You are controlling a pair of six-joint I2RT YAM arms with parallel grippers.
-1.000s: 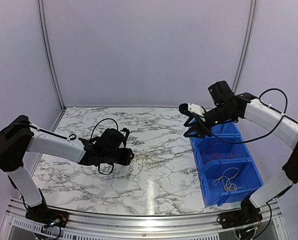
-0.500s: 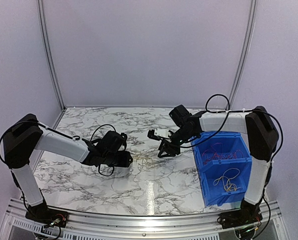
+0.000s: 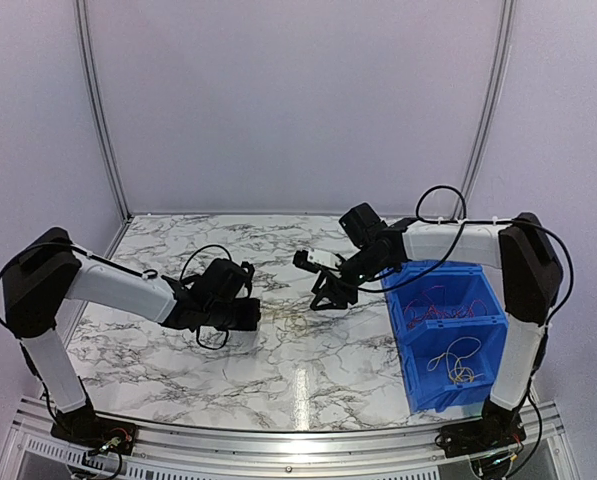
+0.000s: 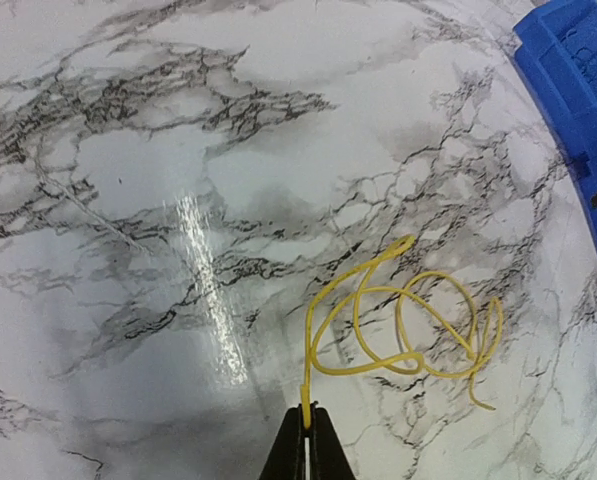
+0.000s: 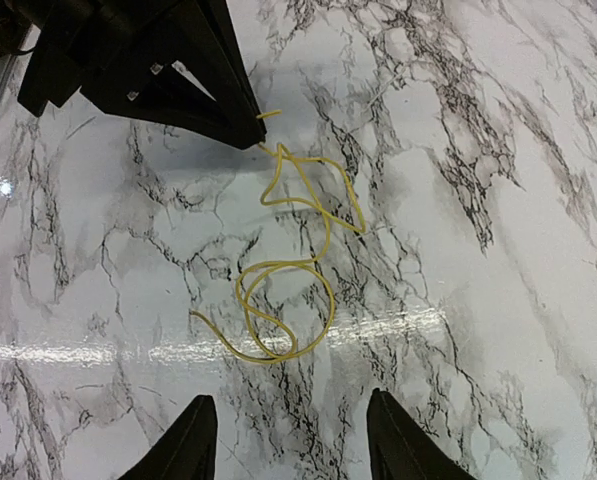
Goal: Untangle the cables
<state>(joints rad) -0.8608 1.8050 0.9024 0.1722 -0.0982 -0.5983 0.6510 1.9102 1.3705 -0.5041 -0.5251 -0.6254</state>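
A thin yellow cable lies in loose loops on the marble table, at the middle in the top view. My left gripper is shut on one end of it, low over the table. In the right wrist view the yellow cable lies just ahead of my open right gripper, with the left gripper's black fingers at its far end. The right gripper hovers open and empty just right of the cable. Red cables and pale yellow cables lie in the blue bin.
A blue three-compartment bin stands at the right of the table; its corner shows in the left wrist view. The enclosure's back wall and frame rails bound the table.
My right arm swung from over the blue bin leftward and down to the table's middle, beside the yellow cable. The left gripper closed on the cable's end.
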